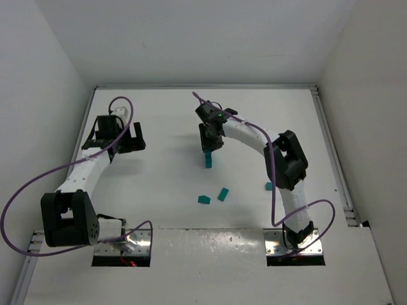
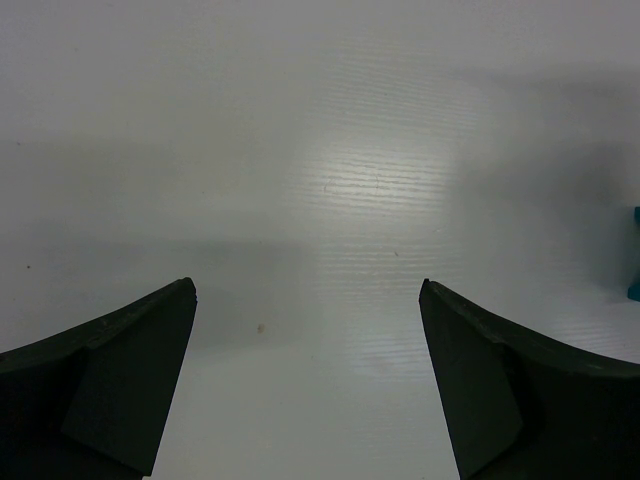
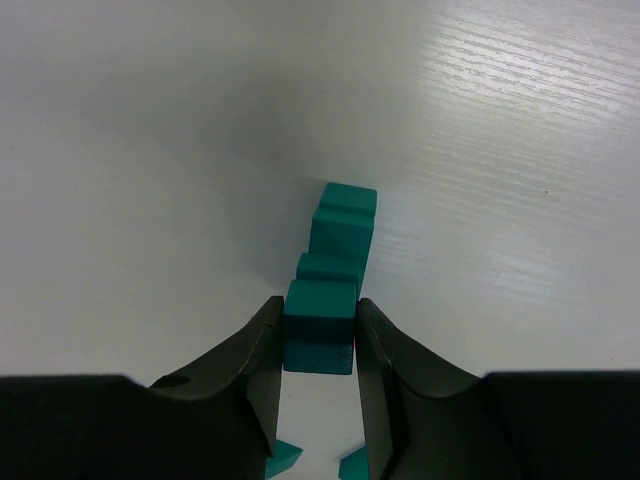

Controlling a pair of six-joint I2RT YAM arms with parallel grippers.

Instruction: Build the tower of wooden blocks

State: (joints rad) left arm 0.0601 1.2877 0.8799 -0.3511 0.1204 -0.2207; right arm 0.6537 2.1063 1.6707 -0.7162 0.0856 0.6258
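A wood block is clamped by the right gripper squarely atop the upright tower; the left gripper is seen open, empty.

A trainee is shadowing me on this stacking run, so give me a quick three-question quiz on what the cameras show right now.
1. True or false: the left gripper is open, with nothing between its fingers.
2. How many loose wood blocks lie on the table, apart from the tower? A: two. B: three. C: five.
3. Fill in the blank: the right gripper is closed on the tower's ____ block.

Key: 1 true. 2 B. 3 top.
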